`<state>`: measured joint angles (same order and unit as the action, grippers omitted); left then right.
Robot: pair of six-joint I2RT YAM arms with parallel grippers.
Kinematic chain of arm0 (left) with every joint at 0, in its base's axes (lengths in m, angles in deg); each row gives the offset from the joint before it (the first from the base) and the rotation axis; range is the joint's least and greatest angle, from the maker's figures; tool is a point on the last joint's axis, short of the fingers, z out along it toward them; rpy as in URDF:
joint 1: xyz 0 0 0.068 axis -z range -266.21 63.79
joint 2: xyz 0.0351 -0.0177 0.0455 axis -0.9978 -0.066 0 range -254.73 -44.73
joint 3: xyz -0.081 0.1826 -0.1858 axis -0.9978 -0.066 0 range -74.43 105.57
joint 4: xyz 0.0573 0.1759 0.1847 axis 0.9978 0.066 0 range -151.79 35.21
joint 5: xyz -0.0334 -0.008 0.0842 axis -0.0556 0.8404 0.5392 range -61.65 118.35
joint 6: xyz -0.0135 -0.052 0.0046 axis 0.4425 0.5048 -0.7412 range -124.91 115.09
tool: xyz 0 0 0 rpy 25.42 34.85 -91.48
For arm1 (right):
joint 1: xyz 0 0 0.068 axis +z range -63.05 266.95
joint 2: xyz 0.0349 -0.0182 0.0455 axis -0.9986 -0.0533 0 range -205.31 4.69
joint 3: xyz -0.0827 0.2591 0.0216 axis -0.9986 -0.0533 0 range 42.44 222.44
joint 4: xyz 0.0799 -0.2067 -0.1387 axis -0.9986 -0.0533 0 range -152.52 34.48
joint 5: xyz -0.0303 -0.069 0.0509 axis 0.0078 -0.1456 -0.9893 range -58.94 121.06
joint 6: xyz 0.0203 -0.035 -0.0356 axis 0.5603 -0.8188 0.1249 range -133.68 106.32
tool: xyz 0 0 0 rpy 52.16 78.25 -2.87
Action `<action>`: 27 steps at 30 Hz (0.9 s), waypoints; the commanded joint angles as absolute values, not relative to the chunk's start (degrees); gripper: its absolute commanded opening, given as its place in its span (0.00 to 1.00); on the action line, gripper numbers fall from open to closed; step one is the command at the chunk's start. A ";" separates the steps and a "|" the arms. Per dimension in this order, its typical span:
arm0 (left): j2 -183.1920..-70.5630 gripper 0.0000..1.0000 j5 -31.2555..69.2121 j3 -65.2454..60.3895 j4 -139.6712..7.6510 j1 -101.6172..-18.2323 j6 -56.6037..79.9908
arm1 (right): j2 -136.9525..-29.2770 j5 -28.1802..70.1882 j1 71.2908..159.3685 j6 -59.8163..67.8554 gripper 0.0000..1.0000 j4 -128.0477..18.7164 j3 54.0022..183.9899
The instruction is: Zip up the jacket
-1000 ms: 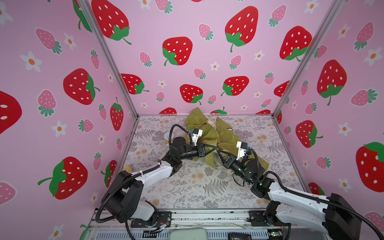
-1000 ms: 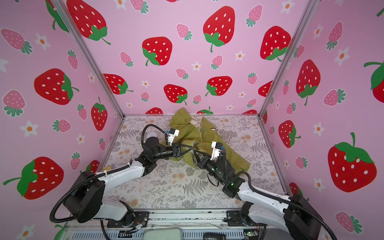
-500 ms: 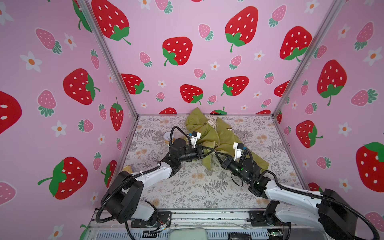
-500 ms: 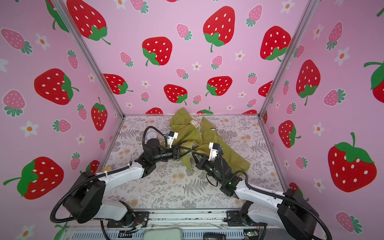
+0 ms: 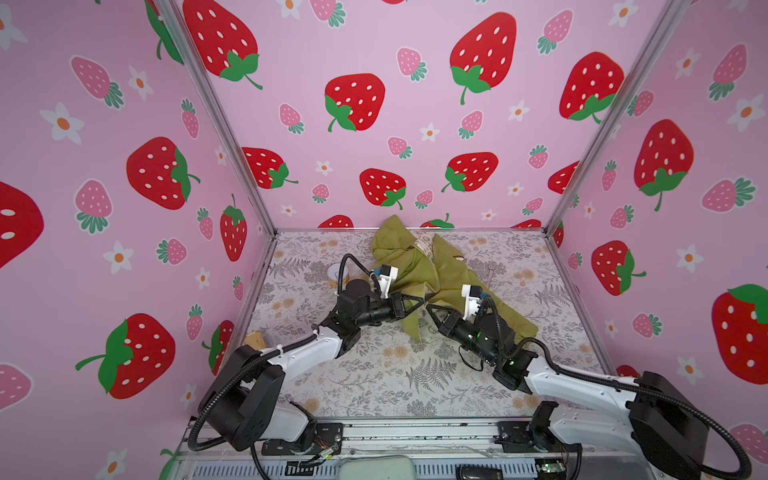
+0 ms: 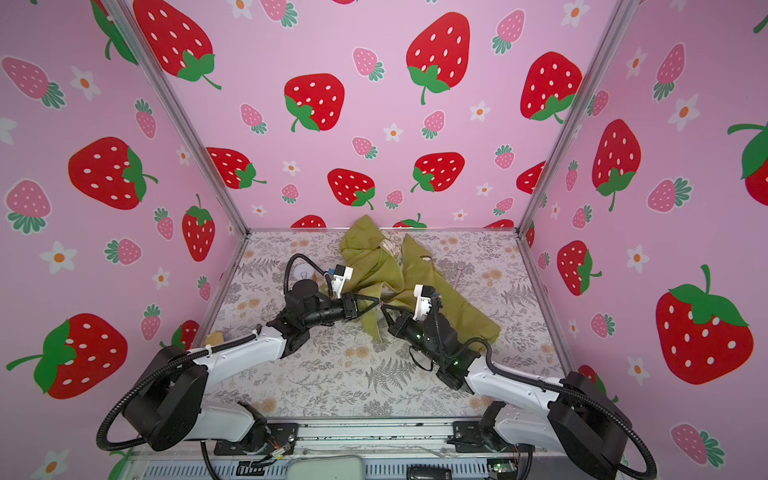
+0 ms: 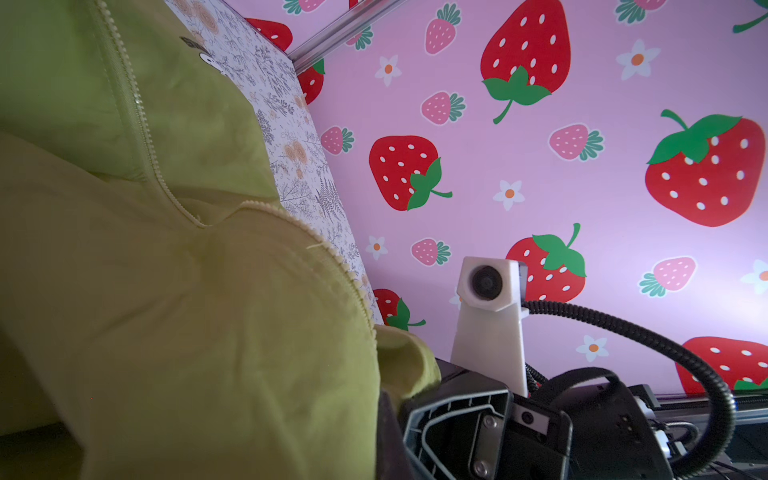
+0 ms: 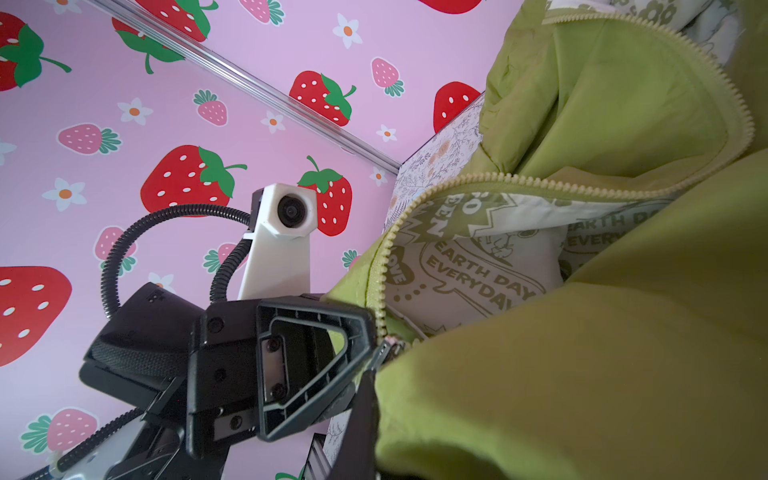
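Observation:
The olive-green jacket (image 5: 478, 299) lies crumpled at the back middle of the table in both top views, its front open. My left gripper (image 5: 422, 298) and right gripper (image 5: 429, 306) meet tip to tip at its near lower edge, each shut on the fabric. In the right wrist view the left gripper (image 8: 372, 349) pinches the jacket by the metal zipper slider (image 8: 388, 345), the zipper teeth (image 8: 478, 178) spread apart over cream printed lining (image 8: 478, 274). In the left wrist view the jacket (image 7: 166, 311) hides my own jaws. The right gripper's fingers (image 7: 453, 419) show beside it.
A white round cup (image 5: 336, 274) stands behind the left arm. A tan block (image 5: 255, 338) lies by the left wall. A thin pink stick (image 5: 490, 276) lies right of the jacket. Strawberry-print walls close in three sides of the floral table (image 5: 395, 374).
Both grippers have moved down a little, their tips staying close together. Both stayed shut.

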<state>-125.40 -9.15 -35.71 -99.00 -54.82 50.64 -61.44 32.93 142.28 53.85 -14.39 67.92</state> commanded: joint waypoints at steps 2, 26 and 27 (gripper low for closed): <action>-125.80 0.00 2.48 -34.84 -100.98 -57.10 50.16 | -60.97 26.05 144.31 54.43 0.00 -13.41 69.23; -129.85 0.00 -0.13 -35.05 -106.66 -59.54 52.61 | -65.74 23.83 144.17 55.80 0.00 -16.93 69.99; -129.82 0.00 -0.12 -35.28 -106.87 -59.58 52.66 | -65.82 23.72 144.08 55.92 0.00 -17.02 70.02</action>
